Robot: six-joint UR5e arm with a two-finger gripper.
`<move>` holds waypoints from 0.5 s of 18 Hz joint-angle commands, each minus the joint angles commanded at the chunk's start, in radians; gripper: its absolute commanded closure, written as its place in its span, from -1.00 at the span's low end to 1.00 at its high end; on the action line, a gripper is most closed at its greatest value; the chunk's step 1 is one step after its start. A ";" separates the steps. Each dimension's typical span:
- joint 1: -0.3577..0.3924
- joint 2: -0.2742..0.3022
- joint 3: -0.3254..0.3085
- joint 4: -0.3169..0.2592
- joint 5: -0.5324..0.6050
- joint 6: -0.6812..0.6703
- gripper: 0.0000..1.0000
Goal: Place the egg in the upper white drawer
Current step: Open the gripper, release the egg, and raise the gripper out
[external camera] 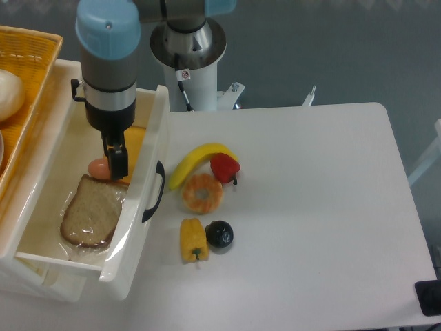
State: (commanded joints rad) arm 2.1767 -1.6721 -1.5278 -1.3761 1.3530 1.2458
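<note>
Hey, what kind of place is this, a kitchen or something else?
Probably a robot lab bench, not a kitchen: an arm's claw over a white drawer holding an egg, and toy-like food such as a banana on a bare table.

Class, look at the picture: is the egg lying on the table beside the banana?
No, the egg lies inside the white drawer, next to the bread slice.

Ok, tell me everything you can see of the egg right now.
The egg is small, smooth and brownish-orange, and looks matte. It lies inside the upper white drawer, just above the top edge of the bread slice and beside the orange block. The end effector hangs right next to it, hiding its right side; whether they touch cannot be told.
</note>
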 joint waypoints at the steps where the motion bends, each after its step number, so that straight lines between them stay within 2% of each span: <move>1: 0.002 0.009 0.000 0.000 0.000 -0.025 -1.00; 5: 0.023 0.032 -0.002 0.035 0.006 -0.152 -1.00; 9: 0.046 0.058 -0.005 0.035 0.056 -0.152 -1.00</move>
State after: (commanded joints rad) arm 2.2227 -1.6138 -1.5324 -1.3407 1.4095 1.0937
